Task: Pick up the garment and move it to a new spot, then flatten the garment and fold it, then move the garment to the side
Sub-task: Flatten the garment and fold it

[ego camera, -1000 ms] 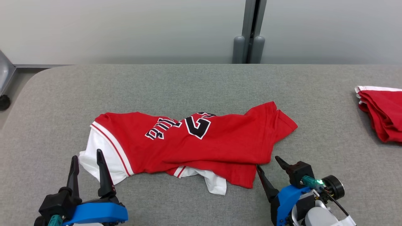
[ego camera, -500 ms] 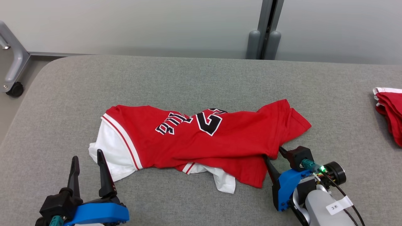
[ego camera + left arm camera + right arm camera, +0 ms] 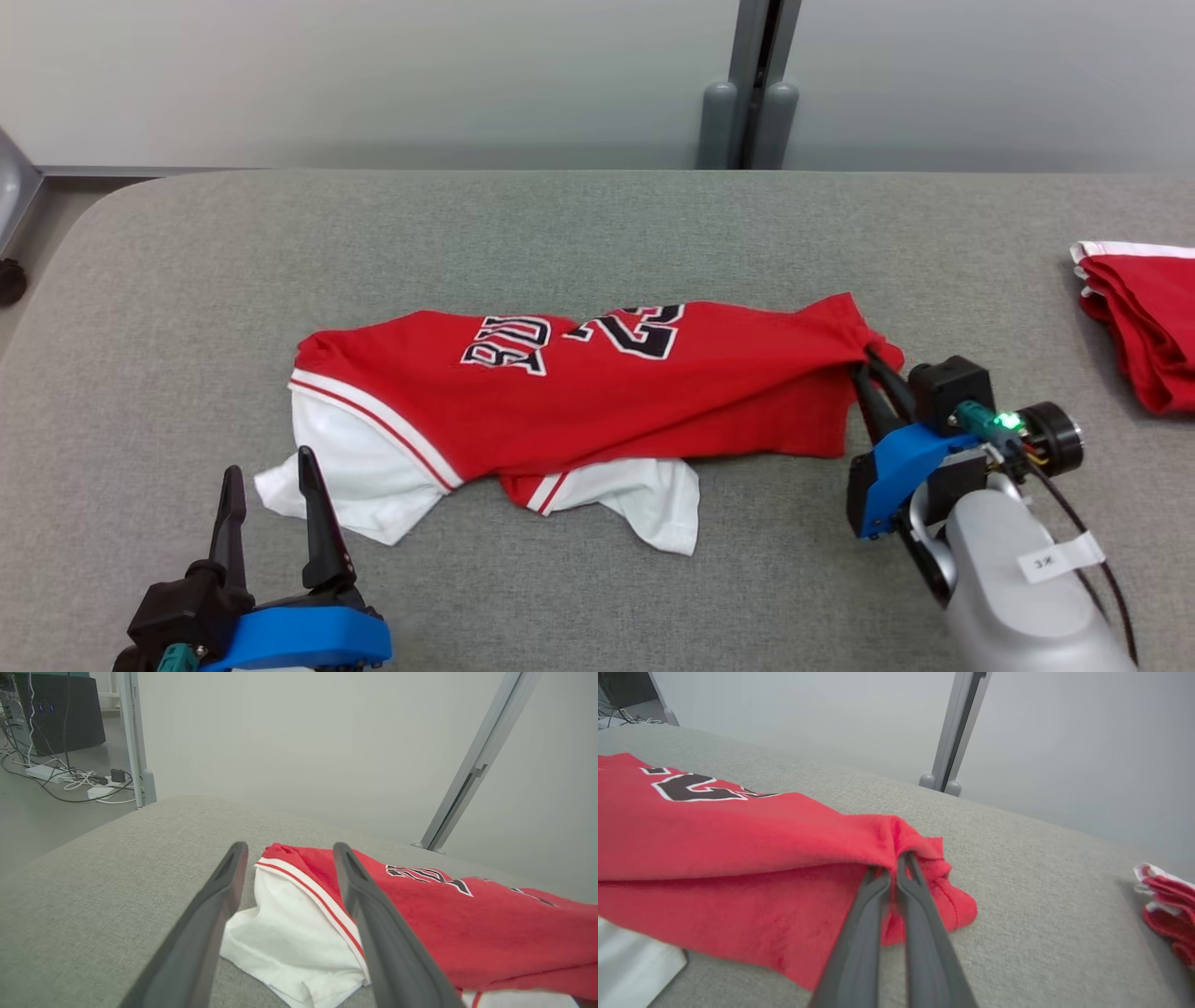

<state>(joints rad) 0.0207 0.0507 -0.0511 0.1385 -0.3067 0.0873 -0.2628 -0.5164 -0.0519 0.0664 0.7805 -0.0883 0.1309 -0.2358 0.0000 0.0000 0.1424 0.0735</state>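
Red basketball jersey with white sleeves and black-and-white lettering (image 3: pixel 597 392) lies crumpled on the grey fabric-covered desk (image 3: pixel 560 233), nearer the robot than the grey upright post (image 3: pixel 750 93) and spreading mostly to that post's left. A second ago its right end lay flat, with the right gripper (image 3: pixel 873 369) beside it, jaws apart. Now those jaws are pinched together on the red hem at that end, almost straight out from the post toward the robot. The cloth there is gathered and drawn up into a ridge, so the body has narrowed into a band and more of the white sleeve shows at its near edge. The head camera has also swung between pictures, so part of the apparent shift is not the jersey's.

I judge the grasp made and the lift just starting, with most of the cloth still on the desk.

Far to the post's left and close to the robot, the left gripper (image 3: pixel 269 462) has its jaws wide and empty, aimed at the white sleeve corner. A second hold there would help carry the jersey without trailing. A folded red-and-white garment (image 3: pixel 1134 317) sits well to the post's right.
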